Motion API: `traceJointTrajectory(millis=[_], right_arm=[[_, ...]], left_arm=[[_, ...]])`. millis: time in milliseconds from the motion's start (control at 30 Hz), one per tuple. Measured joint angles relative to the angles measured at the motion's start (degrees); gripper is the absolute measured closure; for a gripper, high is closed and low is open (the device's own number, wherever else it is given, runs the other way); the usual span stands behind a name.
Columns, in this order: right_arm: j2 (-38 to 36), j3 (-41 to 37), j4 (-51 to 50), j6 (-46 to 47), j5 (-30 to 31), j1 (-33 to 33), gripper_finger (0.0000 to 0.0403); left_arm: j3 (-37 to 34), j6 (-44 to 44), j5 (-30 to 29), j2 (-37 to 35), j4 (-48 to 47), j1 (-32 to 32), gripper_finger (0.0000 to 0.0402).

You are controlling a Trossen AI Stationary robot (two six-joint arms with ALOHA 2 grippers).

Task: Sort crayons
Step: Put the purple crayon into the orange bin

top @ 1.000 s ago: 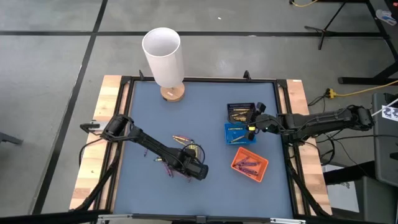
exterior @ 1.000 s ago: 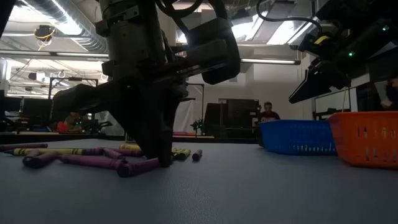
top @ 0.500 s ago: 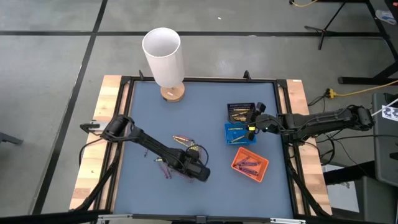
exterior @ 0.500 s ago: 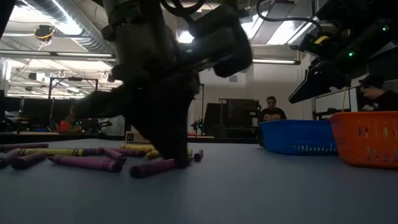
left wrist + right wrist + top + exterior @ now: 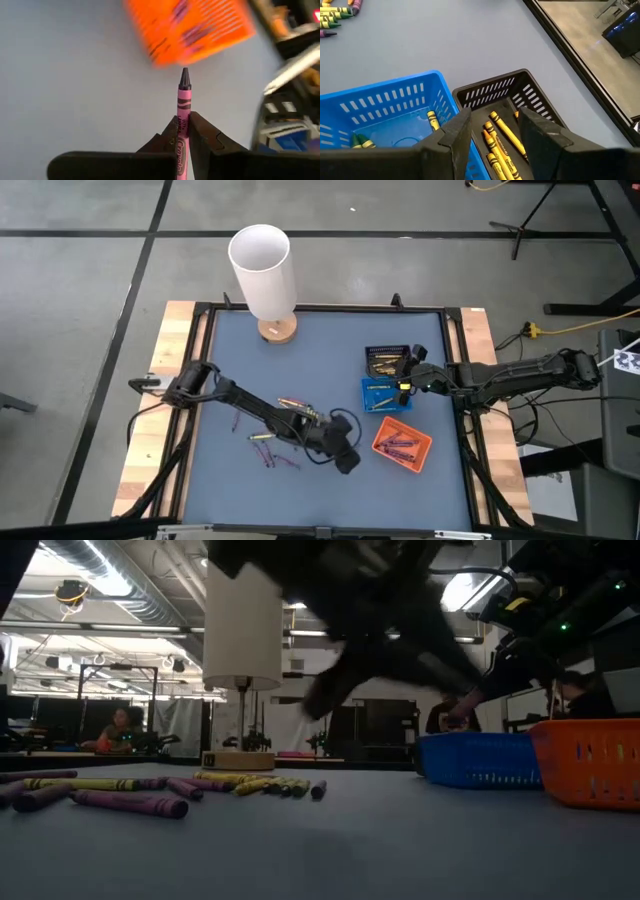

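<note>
The clearest lettering showing is on the pink crayon [image 5: 183, 125] pinched in the left gripper [image 5: 182, 131]: its wrapper is carrying the brand name "Crayola", running lengthwise along the stick, partly hidden between the fingers. The yellow crayons [image 5: 501, 134] lying in the black tray [image 5: 530, 92] are bearing dark printing on their wrappers, but it is too small to read.

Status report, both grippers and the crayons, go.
Left gripper shut on a purple crayon, nose toward the orange tray. Right gripper open above the black tray. Loose crayons on the mat. Path clear.
</note>
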Motion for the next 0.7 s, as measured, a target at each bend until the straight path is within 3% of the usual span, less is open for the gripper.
traceJointTrajectory(millis=[333,700], right_arm=[[0.0,0.0,0.0,0.0,0.0,0.0,0.0241],[0.0,0.0,0.0,0.0,0.0,0.0,0.0241]], left_arm=[[0.1,27.4,-6.3,-0.1,17.2,3.4,0.0394],[0.1,35.4,-7.7,-0.2,24.6,3.2,0.0394]])
